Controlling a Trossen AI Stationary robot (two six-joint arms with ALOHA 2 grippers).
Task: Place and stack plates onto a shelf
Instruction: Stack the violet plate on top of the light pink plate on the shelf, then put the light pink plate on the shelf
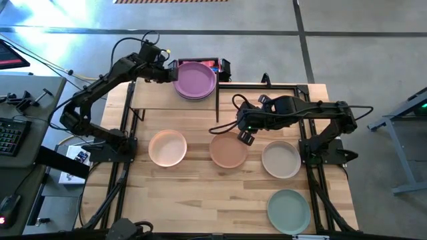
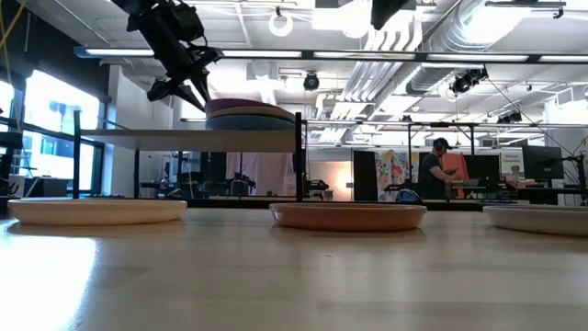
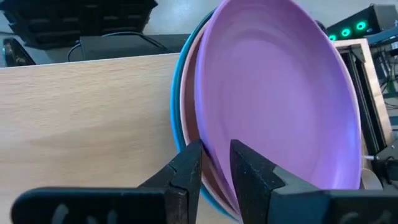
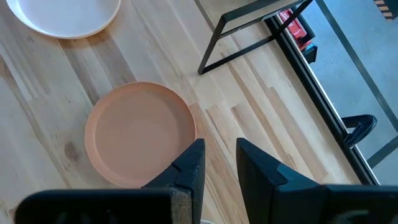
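The right half of the shelf (image 1: 157,100) is taken up by a stack of plates (image 1: 195,81), topped by a purple one, with the left end effector (image 1: 172,71) at the stack's left edge; the left half of the board is left bare. On the surface (image 1: 200,193), three plates are spread in a row, peach (image 1: 167,148), terracotta (image 1: 229,151) and cream (image 1: 281,160), with narrow gaps between them. The right end effector (image 1: 245,138) is held high above the terracotta plate's rim. A sage plate (image 1: 289,211) is set at the front right corner; the front left is open wood.

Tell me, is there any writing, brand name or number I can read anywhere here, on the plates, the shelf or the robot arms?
None can be read.
The purple plate, the shelf and the table carry no text.
The colourful posters in the room behind are too small to read.
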